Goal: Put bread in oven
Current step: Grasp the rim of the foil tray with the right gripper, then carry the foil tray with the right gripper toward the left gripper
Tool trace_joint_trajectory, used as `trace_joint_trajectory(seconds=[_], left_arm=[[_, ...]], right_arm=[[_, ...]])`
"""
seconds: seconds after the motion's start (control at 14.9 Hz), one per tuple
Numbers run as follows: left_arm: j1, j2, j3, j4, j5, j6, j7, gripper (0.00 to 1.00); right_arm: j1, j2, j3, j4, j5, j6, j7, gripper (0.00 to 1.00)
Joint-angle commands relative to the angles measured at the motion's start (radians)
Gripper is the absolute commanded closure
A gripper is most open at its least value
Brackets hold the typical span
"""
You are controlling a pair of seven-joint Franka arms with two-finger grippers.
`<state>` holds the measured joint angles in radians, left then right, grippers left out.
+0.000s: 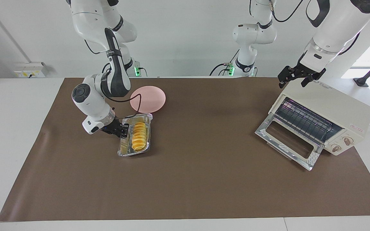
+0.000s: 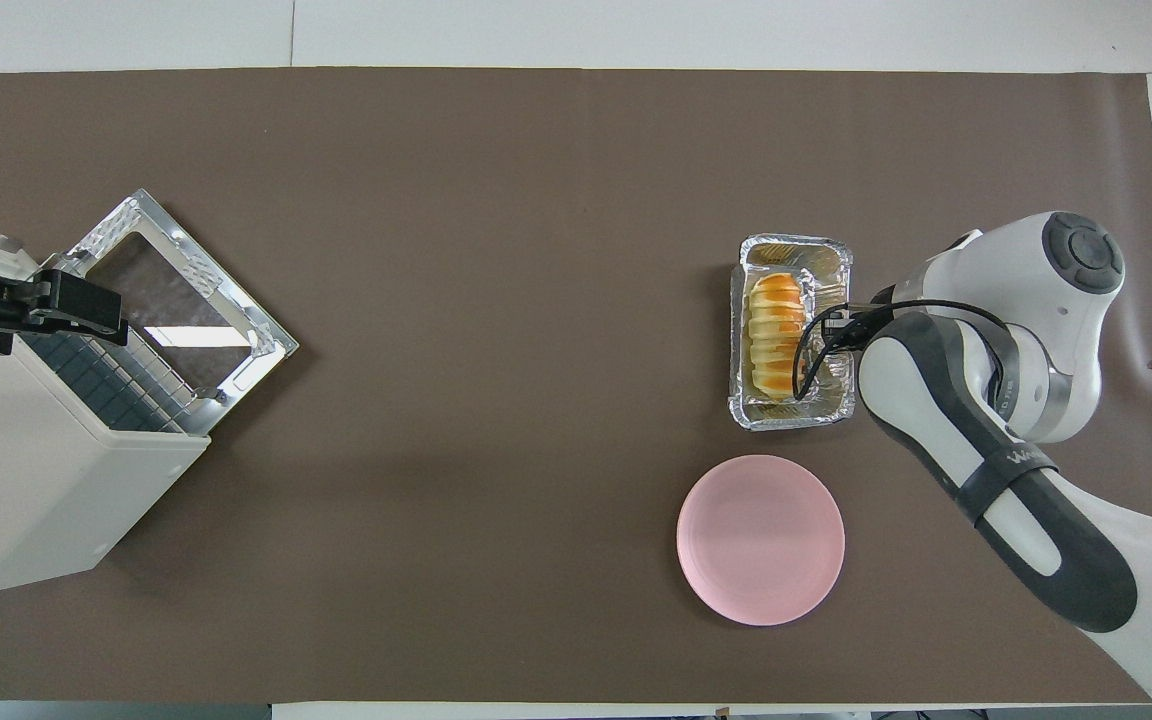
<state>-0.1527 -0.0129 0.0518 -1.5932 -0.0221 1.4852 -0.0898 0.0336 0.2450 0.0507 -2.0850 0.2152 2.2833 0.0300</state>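
Right gripper (image 1: 123, 131) clamps the rim of the foil tray (image 1: 124, 150) at centre-left of the facing view, the tray still resting on the brown mat (image 1: 204, 186). Bread (image 1: 139, 136) lies inside the tray, just below the pink plate (image 1: 148, 99). Left gripper (image 1: 297, 75) hangs over the oven (image 1: 339, 110) at upper right; its fingers are parted. Oven door (image 1: 287, 141) lies open, well apart from the bread.

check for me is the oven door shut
No, the oven has its glass door dropped open flat toward the table, showing the wire rack inside.
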Motion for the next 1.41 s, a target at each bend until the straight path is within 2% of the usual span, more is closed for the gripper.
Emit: trace_joint_trajectory(seconds=[0.0,0.27,0.47,0.67,0.74,1.0,1.14,1.34], left_arm=[[-0.011,-0.024,0.006,-0.022,0.01,0.004,0.002,0.0],[-0.011,-0.025,0.006,-0.022,0.01,-0.008,0.002,0.0],[-0.011,-0.025,0.006,-0.022,0.01,-0.01,0.002,0.0],[-0.011,-0.029,0.006,-0.022,0.01,-0.013,0.002,0.0],[-0.011,-0.029,0.006,-0.024,0.01,-0.014,0.001,0.0],[-0.011,-0.029,0.006,-0.024,0.01,-0.006,-0.002,0.0],[-0.011,-0.029,0.006,-0.024,0.01,-0.002,-0.002,0.0],[-0.002,-0.029,0.008,-0.027,0.01,0.001,0.004,0.0]], right_arm=[[-0.006,-0.004,0.005,-0.01,0.015,0.021,-0.01,1.0],[-0.004,-0.016,0.012,0.055,0.016,-0.039,-0.001,1.0],[-0.001,-0.015,0.067,0.224,0.03,-0.195,0.115,1.0],[0.115,0.017,0.08,0.312,0.023,-0.158,0.249,1.0],[0.153,0.04,0.08,0.339,0.021,-0.134,0.277,1.0],[0.319,0.229,0.078,0.584,-0.005,-0.134,0.49,1.0],[0.356,0.314,0.078,0.653,-0.004,-0.107,0.537,1.0],[0.42,0.399,0.08,0.686,-0.002,-0.007,0.636,1.0]])
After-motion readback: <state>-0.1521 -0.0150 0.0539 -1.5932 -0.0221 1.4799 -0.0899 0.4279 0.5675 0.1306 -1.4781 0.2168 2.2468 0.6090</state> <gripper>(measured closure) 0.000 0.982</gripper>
